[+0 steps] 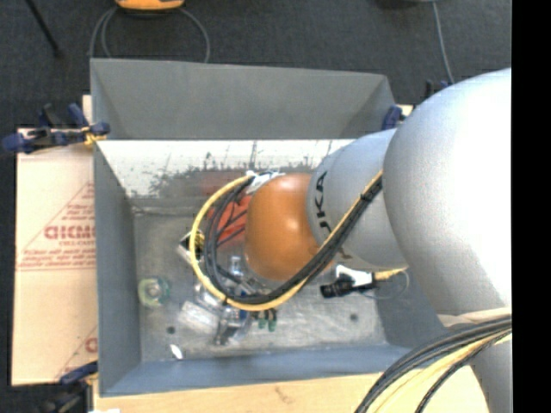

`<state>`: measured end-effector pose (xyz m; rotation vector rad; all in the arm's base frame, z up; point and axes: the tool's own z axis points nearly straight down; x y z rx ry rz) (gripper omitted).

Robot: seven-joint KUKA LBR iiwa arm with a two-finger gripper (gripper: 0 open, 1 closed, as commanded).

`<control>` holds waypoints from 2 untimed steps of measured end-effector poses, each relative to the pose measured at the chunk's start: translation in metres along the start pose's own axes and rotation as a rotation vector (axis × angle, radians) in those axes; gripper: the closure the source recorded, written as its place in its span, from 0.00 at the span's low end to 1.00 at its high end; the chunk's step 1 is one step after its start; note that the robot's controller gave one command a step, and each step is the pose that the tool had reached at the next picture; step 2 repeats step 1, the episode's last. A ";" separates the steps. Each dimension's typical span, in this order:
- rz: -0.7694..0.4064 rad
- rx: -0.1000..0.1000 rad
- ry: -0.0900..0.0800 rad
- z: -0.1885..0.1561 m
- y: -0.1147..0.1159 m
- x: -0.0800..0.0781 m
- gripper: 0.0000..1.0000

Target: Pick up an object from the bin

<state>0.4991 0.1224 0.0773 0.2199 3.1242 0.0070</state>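
Observation:
My gripper (227,319) is low over the bin floor at the front middle, under the orange wrist cover, among a small cluster of things. A crumpled clear plastic piece (193,315) lies just to its left. Small dark green bits (263,320) lie against its right side. Behind the cable loop, a red-orange striped thing (227,219) lies further back. What lies directly under the gripper is hidden.
A small clear tape roll (152,292) lies at the front left of the bin floor, and a small white scrap (175,351) near the front wall. The arm and its yellow and black cables cover the bin's middle and right.

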 end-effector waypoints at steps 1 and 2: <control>-0.003 0.002 0.003 -0.148 0.023 0.010 1.00; -0.003 0.002 0.003 -0.148 0.023 0.010 1.00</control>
